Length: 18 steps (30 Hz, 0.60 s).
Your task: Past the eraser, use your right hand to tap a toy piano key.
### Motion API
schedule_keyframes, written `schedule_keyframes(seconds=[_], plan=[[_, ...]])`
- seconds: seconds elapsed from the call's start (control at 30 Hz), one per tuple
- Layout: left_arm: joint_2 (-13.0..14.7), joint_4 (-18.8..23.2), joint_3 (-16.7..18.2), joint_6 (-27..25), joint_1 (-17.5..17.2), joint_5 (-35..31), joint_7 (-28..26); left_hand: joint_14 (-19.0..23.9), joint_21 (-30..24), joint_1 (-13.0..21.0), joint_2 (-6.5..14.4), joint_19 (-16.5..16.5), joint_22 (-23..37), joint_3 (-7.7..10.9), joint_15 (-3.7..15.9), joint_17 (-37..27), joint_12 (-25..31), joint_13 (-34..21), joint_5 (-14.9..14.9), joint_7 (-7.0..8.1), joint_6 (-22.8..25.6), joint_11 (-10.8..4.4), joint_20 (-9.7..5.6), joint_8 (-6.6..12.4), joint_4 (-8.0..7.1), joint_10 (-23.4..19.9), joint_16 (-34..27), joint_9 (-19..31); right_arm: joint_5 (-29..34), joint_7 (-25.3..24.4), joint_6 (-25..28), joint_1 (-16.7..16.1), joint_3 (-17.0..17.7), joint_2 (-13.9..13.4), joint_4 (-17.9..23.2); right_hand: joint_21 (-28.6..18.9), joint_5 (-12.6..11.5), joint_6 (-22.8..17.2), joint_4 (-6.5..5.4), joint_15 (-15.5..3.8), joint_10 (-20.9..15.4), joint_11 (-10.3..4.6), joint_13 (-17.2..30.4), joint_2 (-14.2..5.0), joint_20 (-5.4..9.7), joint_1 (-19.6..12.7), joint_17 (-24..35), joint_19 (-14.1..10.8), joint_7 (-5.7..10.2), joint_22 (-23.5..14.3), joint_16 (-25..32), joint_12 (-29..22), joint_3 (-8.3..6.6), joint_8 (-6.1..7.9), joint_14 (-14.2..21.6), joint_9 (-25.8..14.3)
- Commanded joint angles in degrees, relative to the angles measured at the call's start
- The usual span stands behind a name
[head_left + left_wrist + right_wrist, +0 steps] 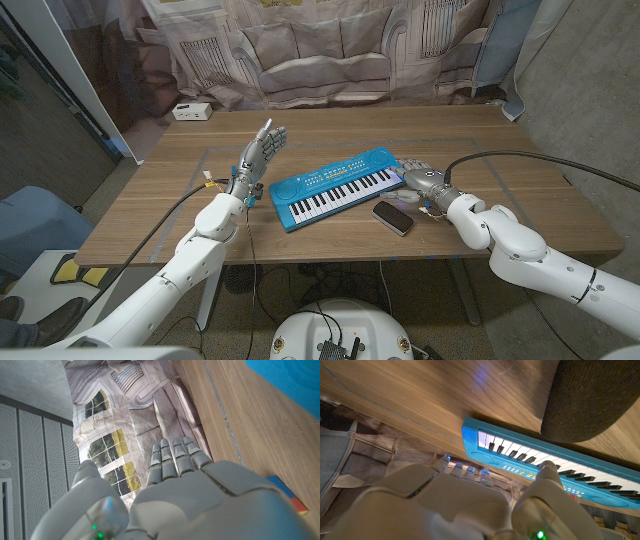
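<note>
Your right robot hand [418, 177] hovers unclenched at the toy piano's [335, 186] end, just past the eraser [393, 217], grasping nothing.

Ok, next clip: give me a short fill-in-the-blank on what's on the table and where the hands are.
1. The toy piano has a body coloured ____.
2. The dark eraser lies on the table between the piano and the robot's ____ arm.
3. The right hand is at the piano's ____ end.
4. The left hand holds ____, fingers apart.

Missing words: blue; right; right; nothing
</note>
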<state>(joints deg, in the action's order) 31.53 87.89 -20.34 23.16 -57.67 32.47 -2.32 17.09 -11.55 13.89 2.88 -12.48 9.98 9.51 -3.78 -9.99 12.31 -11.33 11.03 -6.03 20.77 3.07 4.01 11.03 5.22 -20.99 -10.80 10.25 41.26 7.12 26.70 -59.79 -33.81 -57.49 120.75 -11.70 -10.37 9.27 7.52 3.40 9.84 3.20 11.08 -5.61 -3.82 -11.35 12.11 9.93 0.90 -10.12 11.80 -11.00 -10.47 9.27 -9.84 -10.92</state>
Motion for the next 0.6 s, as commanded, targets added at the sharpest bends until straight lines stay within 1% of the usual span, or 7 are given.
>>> schedule_keyframes(seconds=[0.03, 0.1, 0.2, 0.47, 0.6], plan=[[0.0, -0.6, 0.0, -0.4, 0.6, 0.3, 0.3, 0.5, 0.3, -0.2, 0.5, -0.1, 0.3, 0.03, -0.29, -0.3, 0.0, -0.1, -0.1, 0.00, 0.7, -0.21, 0.62, -0.05, 0.45, -0.6, 0.0, 0.2, -4.9, -3.5, -3.3, -0.6, 1.5, 0.1, -1.0, 0.3, 0.1, 12.7, -0.13, 1.10, 10.3, 0.68, 0.2, -0.36, -0.33, -1.0, 0.2, 5.3, -1.98, -0.2, -0.5, 0.4, -0.78, 0.27, -13.2, -0.2], [0.0, -0.7, 0.0, -0.4, 0.6, 0.4, 0.4, 0.5, 0.3, -0.2, 0.5, -0.1, 0.3, 0.03, -0.34, -0.3, 0.0, -0.1, -0.1, 0.01, 0.7, -0.14, 0.67, -0.05, 0.46, -0.6, 0.0, 0.2, -4.7, -3.0, -2.7, -0.2, 1.2, 0.1, -0.9, 0.4, 0.1, 13.3, -0.12, 1.14, 10.5, 0.63, 0.2, -0.33, -0.44, -1.0, 0.2, 5.5, -2.26, -0.2, -0.5, 0.4, -0.80, 0.30, -13.4, -0.2], [0.1, -0.7, 0.0, -0.3, 0.7, 0.4, 0.5, 0.5, 0.3, -0.2, 0.5, -0.1, 0.3, 0.03, -0.31, -0.3, 0.0, -0.1, -0.1, -0.03, 0.7, -0.17, 0.70, -0.05, 0.46, -0.6, 0.0, 0.2, -4.6, -2.4, -2.2, 0.2, 0.8, 0.0, -0.7, 0.5, 0.1, 13.3, -0.12, 1.19, 10.6, 0.60, 0.2, -0.29, -0.57, -1.0, 0.2, 5.9, -2.27, -0.2, -0.6, 0.3, -0.81, 0.46, -13.7, -0.2], [0.3, -0.5, 0.1, -0.6, 0.6, 0.4, 0.5, 0.4, 0.3, -0.2, 0.5, -0.1, 0.3, 0.04, -0.25, -0.3, 0.0, -0.1, -0.1, 0.01, 0.8, -0.11, 0.68, -0.03, 0.49, -0.7, 0.0, 0.2, -4.6, -1.9, -1.5, 0.6, 0.3, -0.1, -0.3, 0.5, 0.1, 11.8, -0.13, 1.21, 10.9, 0.55, 0.2, -0.09, -0.56, -1.0, 0.3, 6.0, -2.38, -0.2, -0.6, 0.1, -0.79, 1.44, -14.1, -0.2], [0.4, -0.4, 0.1, -0.7, 0.6, 0.4, 0.5, 0.5, 0.2, -0.2, 0.5, -0.1, 0.3, 0.04, -0.21, -0.3, -0.1, -0.1, -0.1, 0.09, 0.8, -0.04, 0.68, -0.03, 0.50, -0.6, 0.0, 0.2, -4.6, -2.2, -1.4, 0.6, 0.3, -0.2, -0.1, 0.5, 0.1, 11.6, -0.13, 1.19, 10.9, 0.53, 0.2, -0.03, -0.58, -1.0, 0.3, 6.1, -2.43, -0.2, -0.6, 0.1, -0.78, 1.54, -14.1, -0.2]])
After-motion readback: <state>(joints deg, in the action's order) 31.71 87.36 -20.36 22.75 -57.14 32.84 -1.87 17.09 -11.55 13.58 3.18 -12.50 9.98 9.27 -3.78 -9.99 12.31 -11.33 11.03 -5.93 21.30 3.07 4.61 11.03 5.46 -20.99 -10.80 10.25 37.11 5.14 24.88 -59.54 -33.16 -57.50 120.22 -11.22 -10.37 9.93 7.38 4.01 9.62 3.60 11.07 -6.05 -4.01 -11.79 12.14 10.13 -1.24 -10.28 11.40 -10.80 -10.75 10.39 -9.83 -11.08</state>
